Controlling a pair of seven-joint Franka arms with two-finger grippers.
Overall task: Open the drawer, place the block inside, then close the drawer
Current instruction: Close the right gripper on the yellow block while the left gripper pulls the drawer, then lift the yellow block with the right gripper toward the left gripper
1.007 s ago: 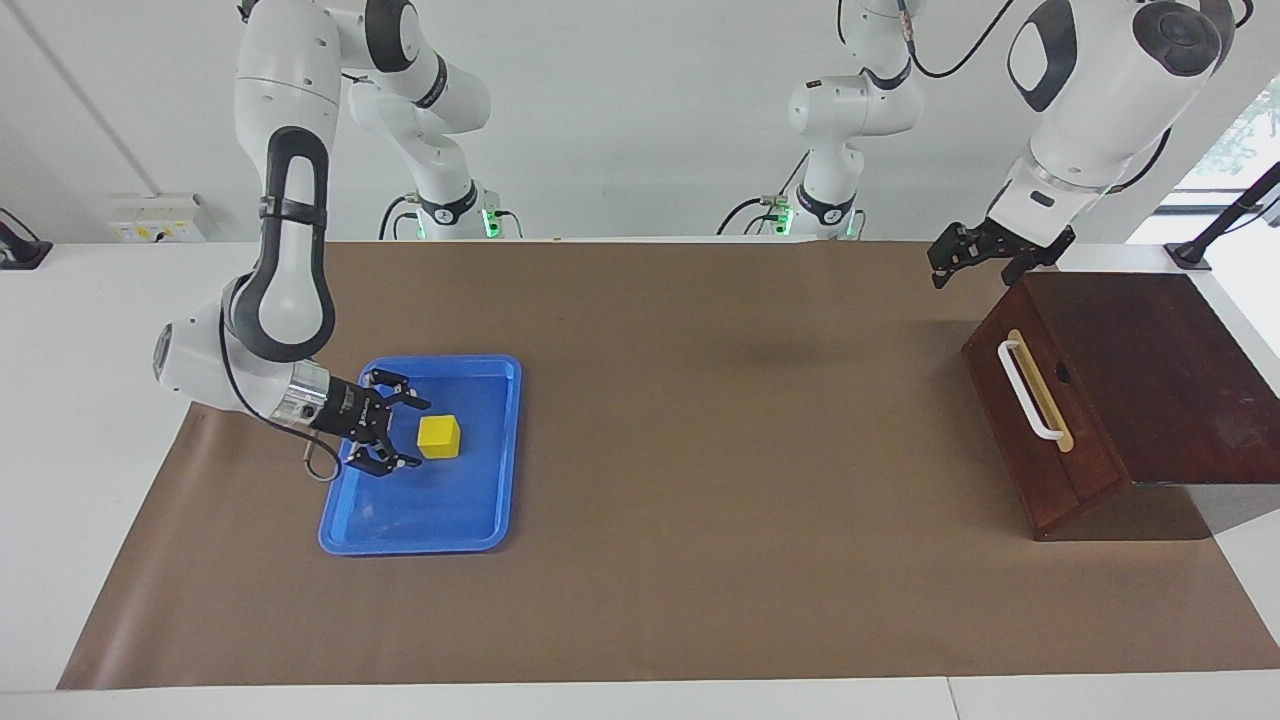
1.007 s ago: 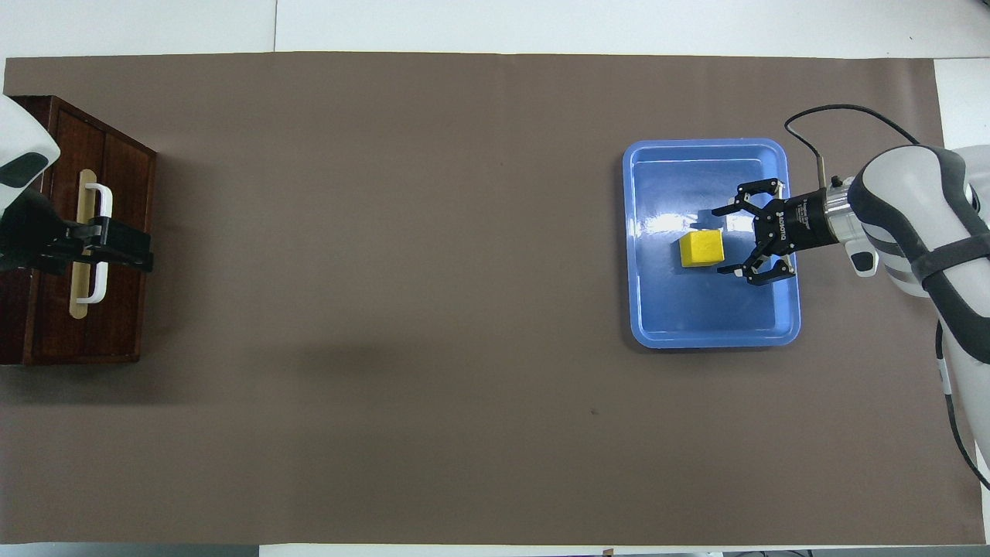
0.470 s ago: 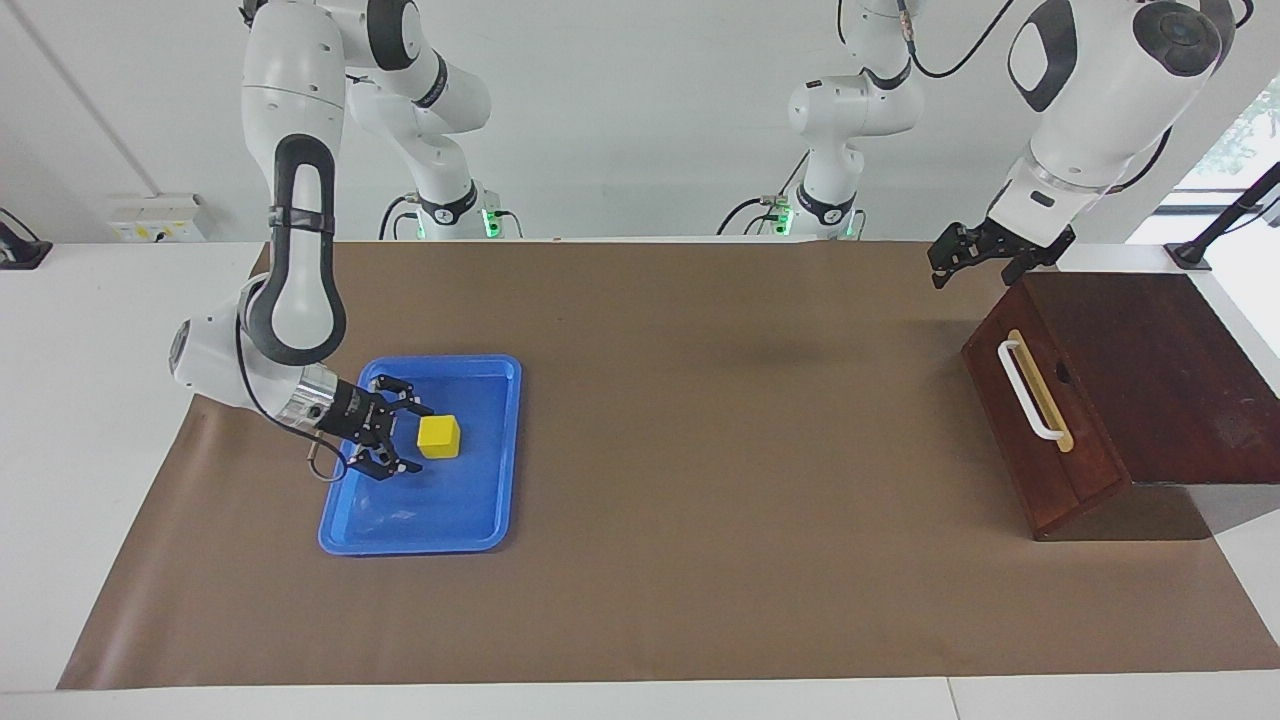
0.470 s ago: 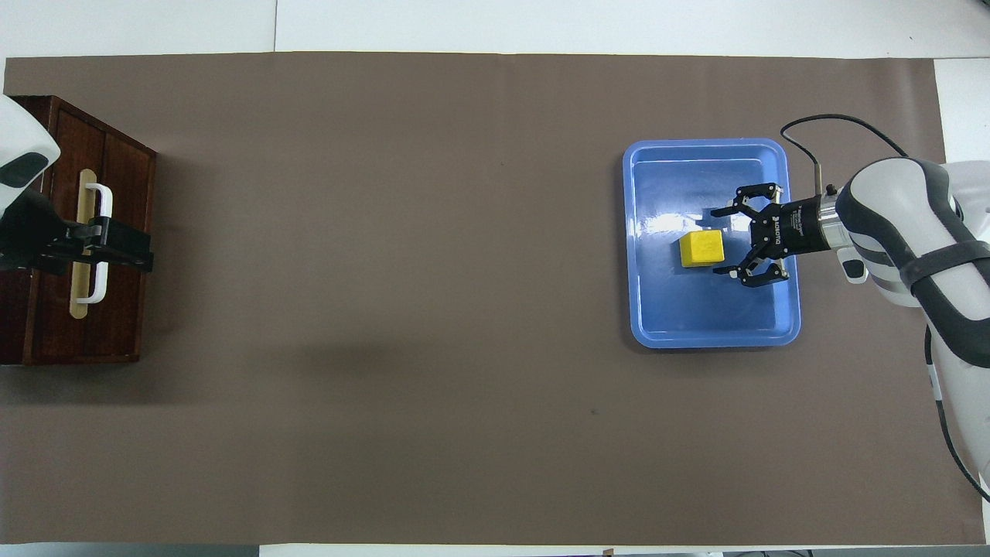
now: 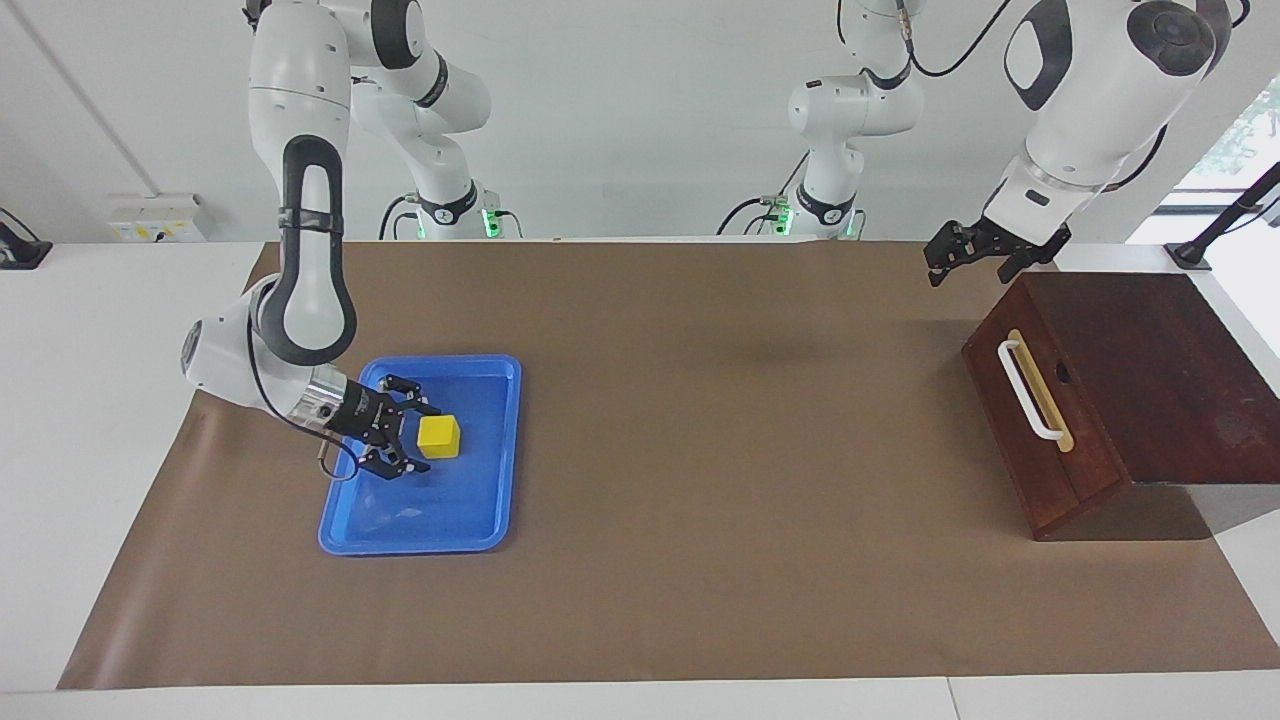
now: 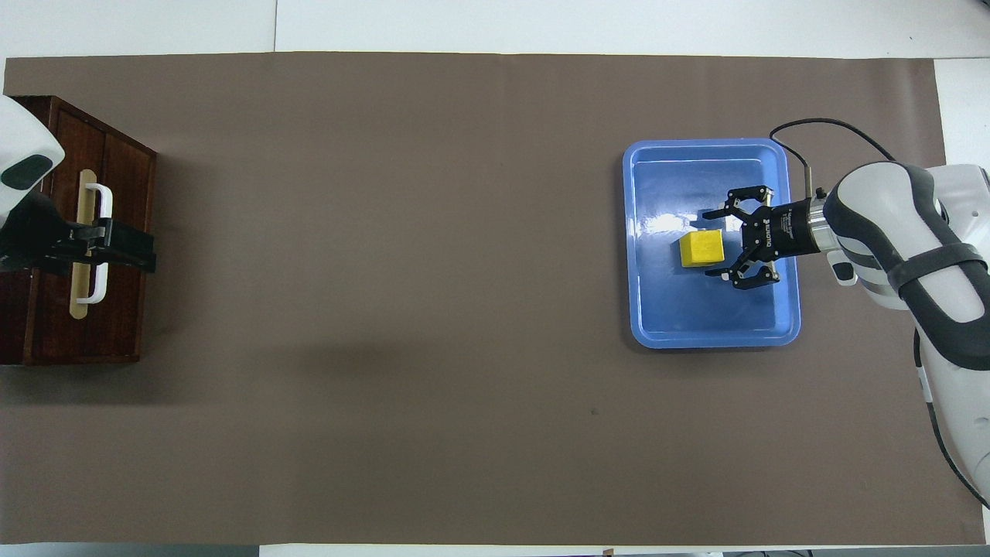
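The yellow block (image 5: 439,437) lies in the blue tray (image 5: 470,520) toward the right arm's end of the table; it also shows in the overhead view (image 6: 701,248). My right gripper (image 5: 425,440) is open and level with the block, one fingertip on each side of the block's edge (image 6: 715,244). The drawer (image 5: 1045,440) of the dark wooden cabinet is closed, and its white handle (image 5: 1028,390) is free. My left gripper (image 5: 938,268) hangs in the air by the cabinet's front, over the handle in the overhead view (image 6: 148,260).
The dark cabinet (image 5: 1160,370) stands at the left arm's end of the table (image 6: 23,309). Brown paper (image 5: 720,450) covers the table between the tray and the cabinet.
My right gripper has moved in toward the block, so its open fingers now reach the block's edge. The left gripper has barely moved. The block and drawer are unchanged.
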